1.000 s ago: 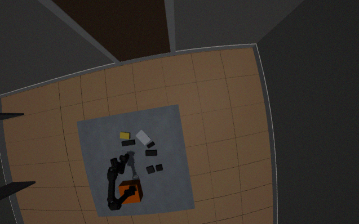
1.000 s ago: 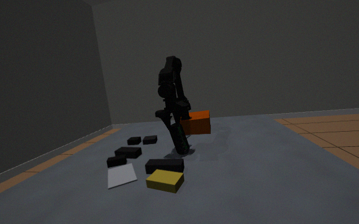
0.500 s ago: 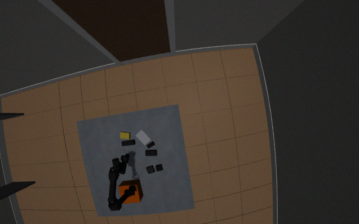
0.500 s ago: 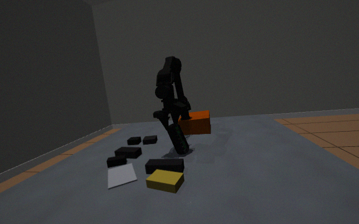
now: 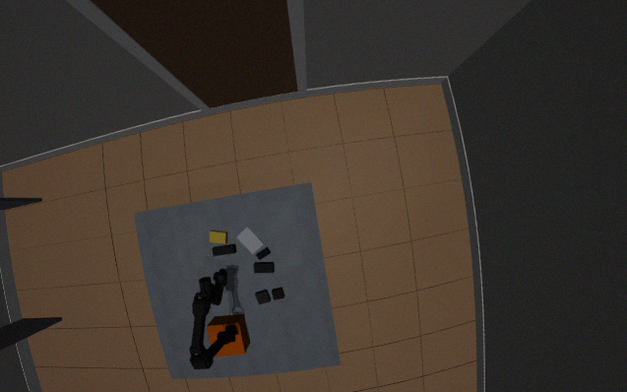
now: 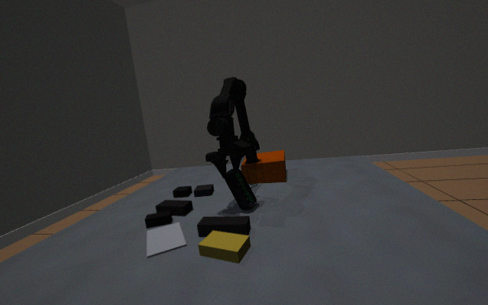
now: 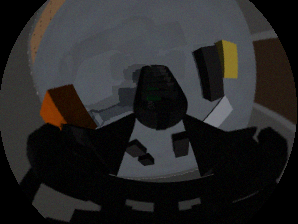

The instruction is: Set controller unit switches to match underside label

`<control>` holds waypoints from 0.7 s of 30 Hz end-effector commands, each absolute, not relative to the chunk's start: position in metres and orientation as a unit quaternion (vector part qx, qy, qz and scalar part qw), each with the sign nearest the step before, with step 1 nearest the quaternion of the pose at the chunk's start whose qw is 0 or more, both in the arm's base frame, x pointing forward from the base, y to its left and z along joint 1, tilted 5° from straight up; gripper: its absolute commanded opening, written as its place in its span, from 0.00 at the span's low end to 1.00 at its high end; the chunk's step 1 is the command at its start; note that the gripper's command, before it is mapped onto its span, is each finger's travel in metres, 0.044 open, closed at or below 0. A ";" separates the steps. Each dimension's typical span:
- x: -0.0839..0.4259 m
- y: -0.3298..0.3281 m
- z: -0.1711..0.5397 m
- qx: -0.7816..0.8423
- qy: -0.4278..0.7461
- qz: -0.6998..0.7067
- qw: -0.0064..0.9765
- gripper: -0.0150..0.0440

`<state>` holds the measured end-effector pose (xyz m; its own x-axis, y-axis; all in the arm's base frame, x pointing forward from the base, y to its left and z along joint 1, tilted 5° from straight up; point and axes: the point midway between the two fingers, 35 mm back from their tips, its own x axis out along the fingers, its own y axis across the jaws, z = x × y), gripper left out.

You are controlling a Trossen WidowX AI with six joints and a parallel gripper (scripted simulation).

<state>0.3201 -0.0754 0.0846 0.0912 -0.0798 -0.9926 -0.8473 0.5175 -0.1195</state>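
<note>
The dark grey controller unit (image 6: pixel 241 189) (image 7: pixel 160 90) is held steeply tilted between the fingers of my gripper (image 6: pixel 230 173) (image 7: pixel 158 116). Its lower end is at or just above the bench; I cannot tell whether it touches. Green switch marks run along the long face turned to the right in the exterior view, and faint green shows in the wrist view. The single switch settings are too dark to read. The label is not visible. In the top view the unit cannot be told apart from the dark arm.
A long dark block (image 5: pixel 224 249) (image 6: pixel 224 226) (image 7: pixel 208 75) lies beside a yellow block (image 5: pixel 218 237) (image 6: pixel 224 241) (image 7: pixel 230 60). A white panel (image 5: pixel 250 240) (image 6: pixel 165 239) and several smaller dark blocks lie to one side. An orange box (image 5: pixel 226 349) (image 6: pixel 268 168) (image 7: pixel 51 110) stands behind the unit in the exterior view.
</note>
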 end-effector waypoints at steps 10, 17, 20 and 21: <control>0.312 -0.081 0.076 -0.382 0.602 0.312 0.628 0.82; 0.310 -0.085 0.074 -0.383 0.602 0.312 0.628 0.83; 0.309 -0.087 0.073 -0.383 0.602 0.312 0.628 0.82; 0.309 -0.088 0.072 -0.383 0.602 0.312 0.628 0.82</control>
<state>0.3124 -0.0901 0.0778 0.0888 -0.0845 -0.9925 -0.8463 0.5191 -0.1199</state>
